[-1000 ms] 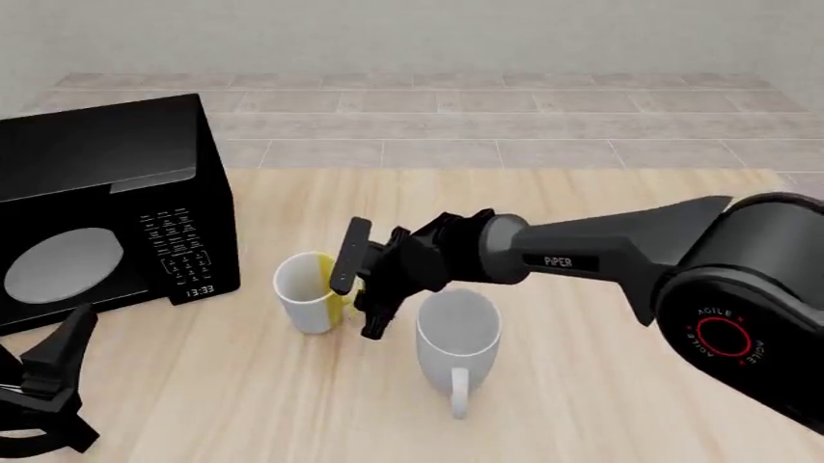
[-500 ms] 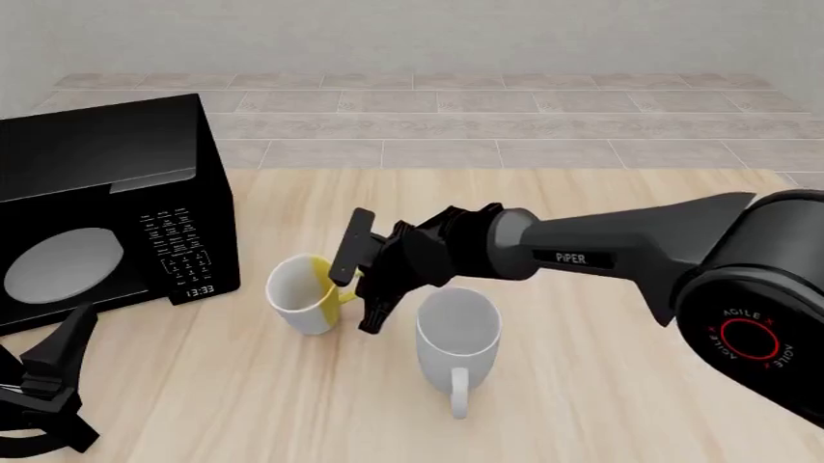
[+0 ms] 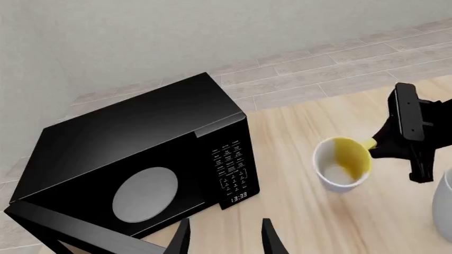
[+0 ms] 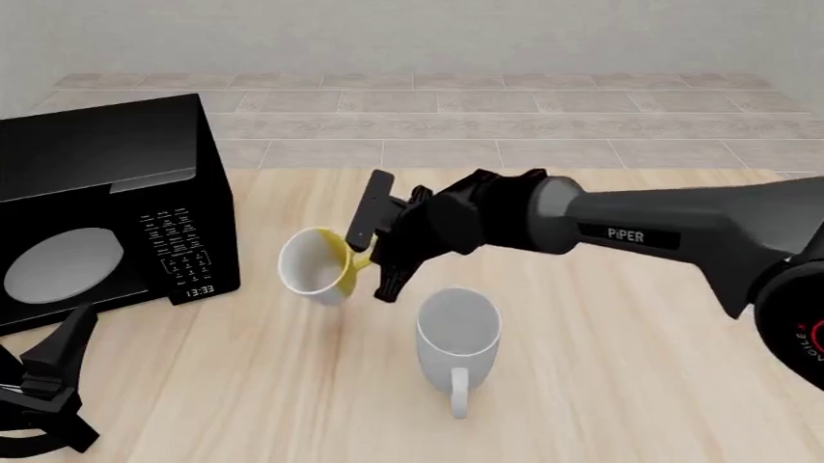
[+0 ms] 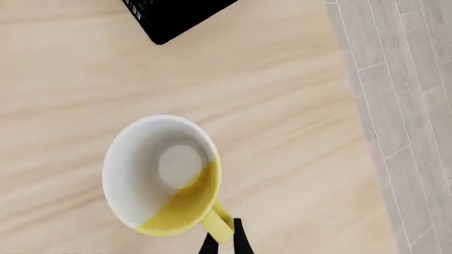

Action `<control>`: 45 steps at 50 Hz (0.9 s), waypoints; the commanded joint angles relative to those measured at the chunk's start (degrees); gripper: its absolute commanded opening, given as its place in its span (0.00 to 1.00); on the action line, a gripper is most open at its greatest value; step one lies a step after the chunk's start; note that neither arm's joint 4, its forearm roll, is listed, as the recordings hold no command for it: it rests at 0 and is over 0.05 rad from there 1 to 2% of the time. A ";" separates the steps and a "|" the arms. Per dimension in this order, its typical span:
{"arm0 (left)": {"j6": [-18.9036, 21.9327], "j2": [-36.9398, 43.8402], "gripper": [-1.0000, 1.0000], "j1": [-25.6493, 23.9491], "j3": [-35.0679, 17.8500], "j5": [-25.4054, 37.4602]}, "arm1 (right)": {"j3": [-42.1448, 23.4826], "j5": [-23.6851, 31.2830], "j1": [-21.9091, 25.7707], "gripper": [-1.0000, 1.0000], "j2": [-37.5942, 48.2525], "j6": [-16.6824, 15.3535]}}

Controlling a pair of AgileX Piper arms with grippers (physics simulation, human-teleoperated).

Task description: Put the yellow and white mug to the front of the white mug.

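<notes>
Currently — carry step.
Right gripper (image 4: 376,243): clamped on the yellow handle of the yellow and white mug (image 4: 315,265), tilted, left of the white mug (image 4: 456,333).
Left gripper (image 4: 45,386): idle, fingers apart.
Advice: swing wide around the white mug's rim — level before lowering on its near side.

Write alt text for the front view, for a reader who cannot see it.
The right gripper holds the small yellow and white mug by its handle, tilted above the wooden table. The larger plain white mug stands nearer the camera, a black microwave at left.
</notes>
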 commanded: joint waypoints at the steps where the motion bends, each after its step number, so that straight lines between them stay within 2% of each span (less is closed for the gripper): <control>1: 0.00 0.00 1.00 0.00 0.00 0.00 | -1.00 1.15 -1.16 0.00 -2.59 1.72; 7: 0.00 0.00 1.00 0.00 0.00 0.00 | -1.33 1.67 -2.28 0.00 -3.23 2.47; 12: 0.00 0.00 1.00 0.00 0.00 0.00 | -1.21 2.00 -2.79 0.00 -4.20 4.48; 33: 0.00 0.00 1.00 0.00 0.00 0.00 | -0.44 2.24 -7.46 0.00 -5.59 6.57; 45: 0.00 0.00 1.00 0.00 0.00 0.00 | 0.58 1.24 -10.40 0.00 -4.83 9.33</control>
